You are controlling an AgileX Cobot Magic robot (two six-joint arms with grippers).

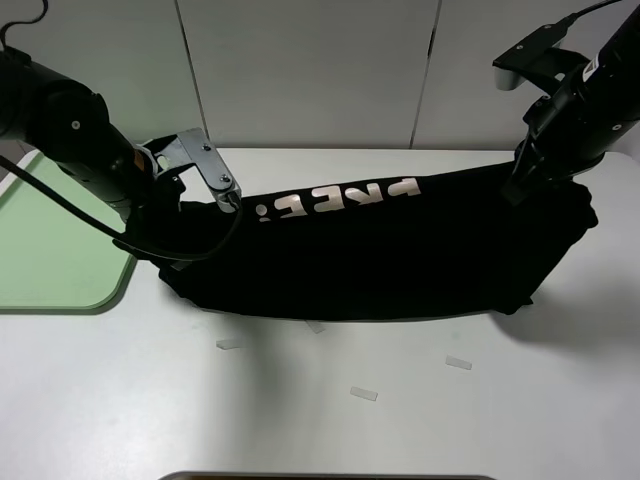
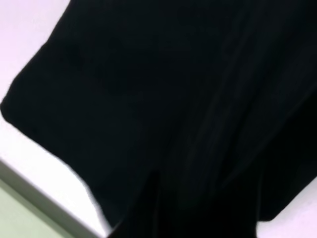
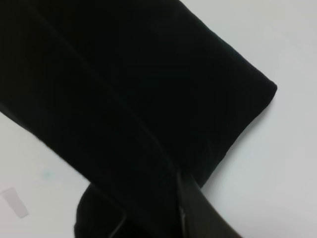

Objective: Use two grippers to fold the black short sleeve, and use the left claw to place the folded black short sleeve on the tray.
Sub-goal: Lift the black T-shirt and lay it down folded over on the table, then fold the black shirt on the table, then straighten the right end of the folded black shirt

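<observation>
The black short sleeve [image 1: 380, 260] with pale lettering [image 1: 340, 200] hangs stretched between my two grippers, its lower fold resting on the white table [image 1: 300, 410]. My left gripper [image 1: 172, 228] is shut on the shirt's left end, next to the green tray [image 1: 50, 250]. My right gripper [image 1: 517, 188] is shut on the shirt's right end, held higher. In the left wrist view black cloth [image 2: 148, 99] fills the frame and hides the fingers; a corner of the tray [image 2: 20, 218] shows. In the right wrist view the cloth [image 3: 124, 99] hangs over the table, with one dark finger [image 3: 198, 208] against it.
Several small white tape strips lie on the table in front of the shirt, such as one strip [image 1: 229, 344], another strip [image 1: 364, 394] and a third strip [image 1: 458, 363]. A white panel wall [image 1: 310, 70] stands behind the table. A dark edge [image 1: 330, 477] shows at the table's front.
</observation>
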